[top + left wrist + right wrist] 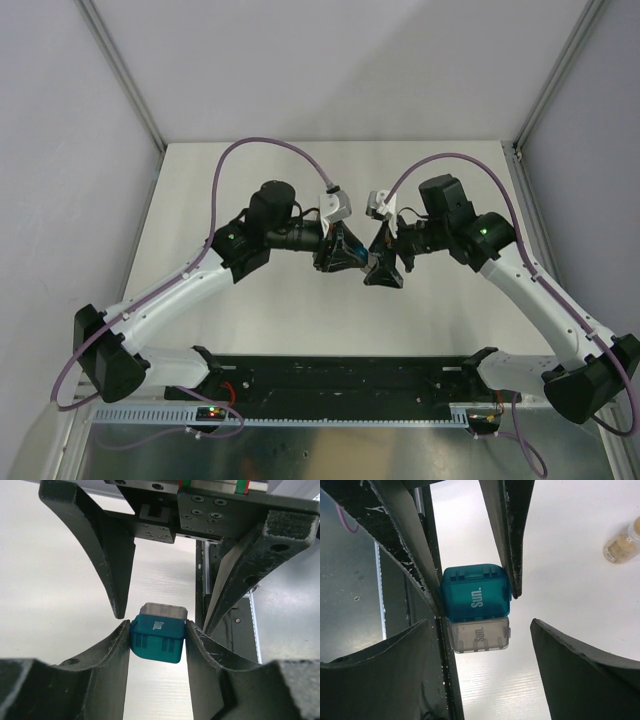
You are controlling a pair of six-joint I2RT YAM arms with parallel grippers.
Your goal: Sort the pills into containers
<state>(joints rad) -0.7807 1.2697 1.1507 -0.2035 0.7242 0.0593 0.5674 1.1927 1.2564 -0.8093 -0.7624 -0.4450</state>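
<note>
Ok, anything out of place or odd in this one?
Nothing looks spilled or damaged. The teal box is clamped in the left gripper, with the right gripper open on either side of it. The amber vial sits apart on the table; whether it is upright or tipped is unclear. No loose pills show.

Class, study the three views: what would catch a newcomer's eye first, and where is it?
The teal box, marked "Sun." and with a grey flap, is pinched in the left hand at the middle of the table, where both arms meet. The right hand faces it with its fingers spread wide. A small vial rests on the table off to one side.
</note>
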